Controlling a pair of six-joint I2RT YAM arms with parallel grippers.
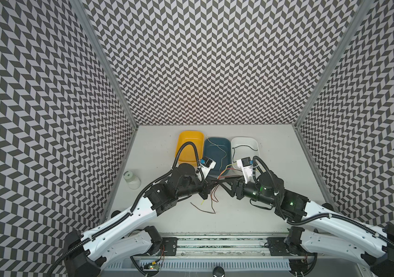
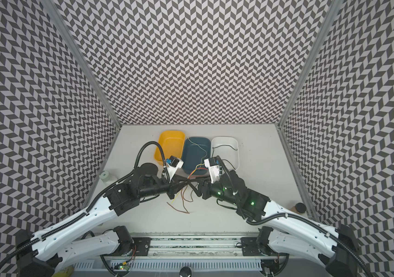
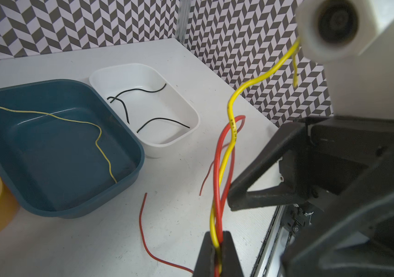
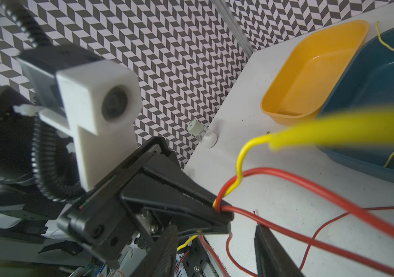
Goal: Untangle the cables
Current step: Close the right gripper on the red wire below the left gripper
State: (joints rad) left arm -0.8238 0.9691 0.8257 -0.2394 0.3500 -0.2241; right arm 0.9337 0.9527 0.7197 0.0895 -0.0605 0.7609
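White surface (image 1: 275,167), mid-frame: left end effector (image 3: 218,254) is clenching twisted red-and-yellow cables (image 3: 217,167), right end effector (image 1: 223,184) is hovering released alongside; pulling is probably risking tightening.

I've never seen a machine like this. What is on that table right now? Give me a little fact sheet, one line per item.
left tool: shut on a yellow cable and a red cable, twisted together
right tool: open, close to the same twisted pair
yellow tray: looks empty
blue tray: one thin yellow wire
white tray: black wires
table: loose reddish wires; small vial by the left wall
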